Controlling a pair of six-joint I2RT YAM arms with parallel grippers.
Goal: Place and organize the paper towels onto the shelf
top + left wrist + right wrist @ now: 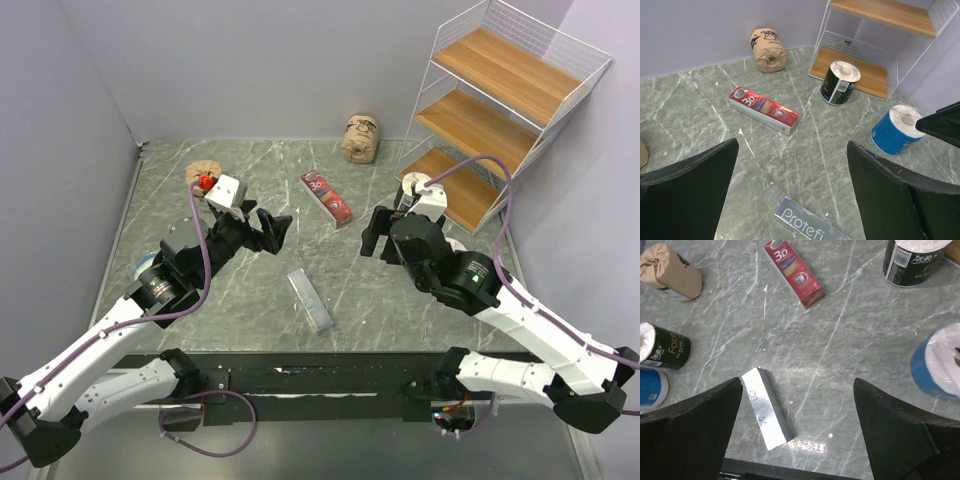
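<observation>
Paper towels (895, 131) look light, squashy and slick-wrapped; with left gripper (272, 232) and right gripper (374, 236) both spread empty, pinch the two-o'clock black roll (840, 82) gently mid-body.

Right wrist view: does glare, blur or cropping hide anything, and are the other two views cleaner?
Right wrist view: a pale glare patch on the table beside the grey box's lower end; lettering on the red box stays legible. Left wrist view: sharp, grey box cropped at the bottom edge. Top view: even light, soft shadows.
</observation>
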